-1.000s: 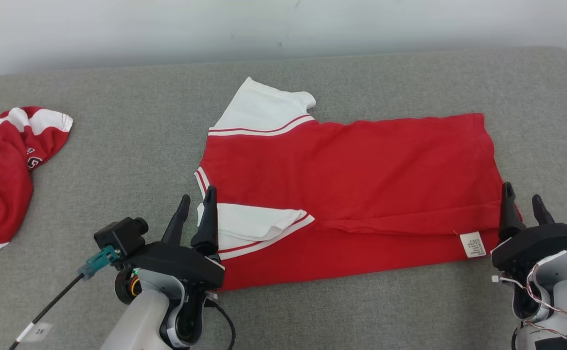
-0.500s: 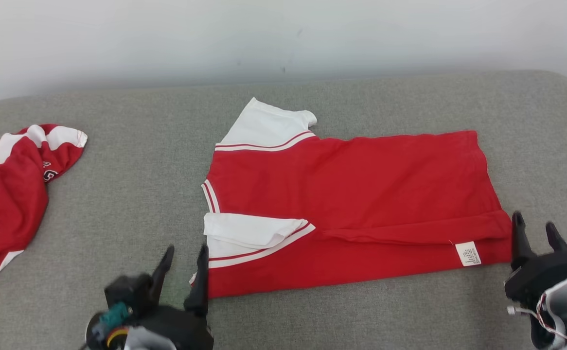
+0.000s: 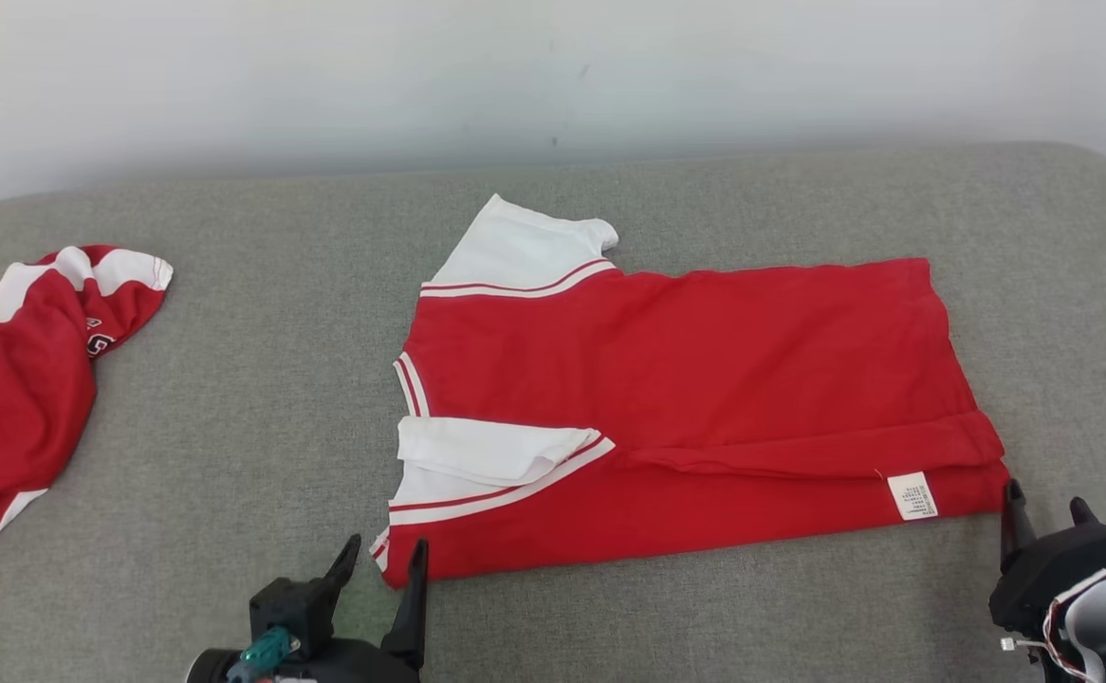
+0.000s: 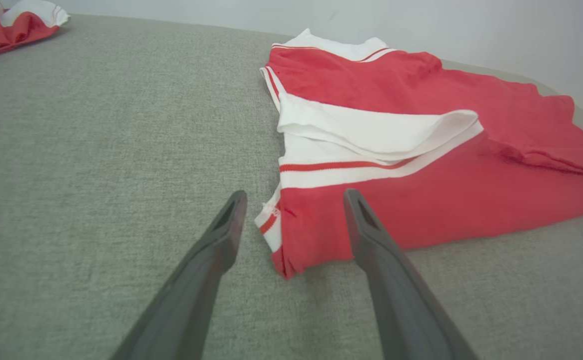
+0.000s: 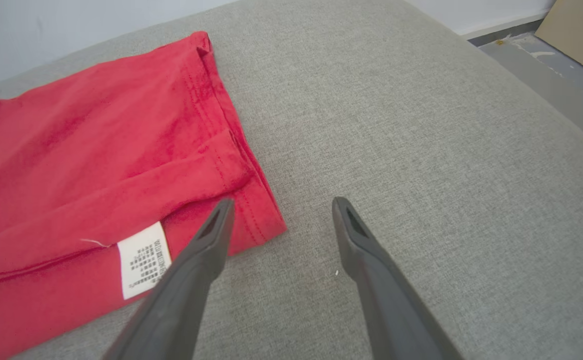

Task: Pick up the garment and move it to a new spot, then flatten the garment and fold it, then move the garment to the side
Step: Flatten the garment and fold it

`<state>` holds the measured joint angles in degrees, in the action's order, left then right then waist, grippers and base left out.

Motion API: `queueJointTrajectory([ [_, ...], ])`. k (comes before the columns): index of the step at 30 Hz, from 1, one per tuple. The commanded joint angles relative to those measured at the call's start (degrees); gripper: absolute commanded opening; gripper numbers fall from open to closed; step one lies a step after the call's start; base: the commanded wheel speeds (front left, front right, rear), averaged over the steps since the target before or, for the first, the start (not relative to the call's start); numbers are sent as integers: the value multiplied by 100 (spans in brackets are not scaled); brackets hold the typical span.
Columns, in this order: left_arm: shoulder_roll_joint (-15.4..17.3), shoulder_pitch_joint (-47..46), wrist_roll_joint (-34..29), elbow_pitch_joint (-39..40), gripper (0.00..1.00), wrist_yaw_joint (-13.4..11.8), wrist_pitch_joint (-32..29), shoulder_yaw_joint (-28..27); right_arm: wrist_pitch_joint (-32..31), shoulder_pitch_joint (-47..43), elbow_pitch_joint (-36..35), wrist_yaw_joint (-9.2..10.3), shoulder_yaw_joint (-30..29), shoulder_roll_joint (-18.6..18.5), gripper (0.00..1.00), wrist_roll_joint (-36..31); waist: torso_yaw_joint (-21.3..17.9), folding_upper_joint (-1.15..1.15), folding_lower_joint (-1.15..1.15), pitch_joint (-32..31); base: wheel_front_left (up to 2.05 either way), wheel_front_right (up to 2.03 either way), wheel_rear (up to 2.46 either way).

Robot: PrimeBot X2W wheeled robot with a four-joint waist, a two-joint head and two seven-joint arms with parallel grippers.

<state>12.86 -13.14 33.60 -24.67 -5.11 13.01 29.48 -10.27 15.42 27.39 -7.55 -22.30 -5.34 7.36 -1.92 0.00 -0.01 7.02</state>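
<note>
A red garment (image 3: 695,379) with white sleeves lies spread and partly folded on the grey cushion (image 3: 259,379). One white sleeve (image 3: 487,453) is folded over its near left part. A white care label (image 3: 912,495) sits near its right hem. My left gripper (image 3: 385,560) stands open at the garment's near left corner (image 4: 284,260), nothing between its fingers. At the near right corner (image 5: 266,227) my right gripper (image 3: 1044,503) is open too, beside the hem and holding nothing.
A second red and white garment (image 3: 12,379) lies crumpled at the cushion's far left. A pale wall (image 3: 553,66) runs behind. In the right wrist view the cushion's edge drops to a floor (image 5: 546,75) at the upper right.
Both grippers have drawn back toward the near edge, off the garment's corners. The camera has tilted, so the whole scene sits lower. The garment lies as before.
</note>
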Motion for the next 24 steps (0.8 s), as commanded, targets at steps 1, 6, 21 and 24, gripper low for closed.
queueJointTrajectory([
  [1,11,-120,-98,-29,100,-38,-74,35,-64,99,31,13,-21,17,100,-106,-4,0,1,50,0,0,0],
  [6,62,-309,-207,-98,100,-119,-330,166,-311,314,213,13,-36,-33,100,-384,10,0,1,164,0,0,0],
  [21,24,-438,-228,-441,100,-414,-1137,382,-489,793,703,13,-93,-51,100,-766,71,0,1,534,0,0,0],
  [24,22,-429,-192,-461,100,-403,-1233,409,-571,861,816,13,-99,-11,100,-662,86,0,1,565,0,0,0],
])
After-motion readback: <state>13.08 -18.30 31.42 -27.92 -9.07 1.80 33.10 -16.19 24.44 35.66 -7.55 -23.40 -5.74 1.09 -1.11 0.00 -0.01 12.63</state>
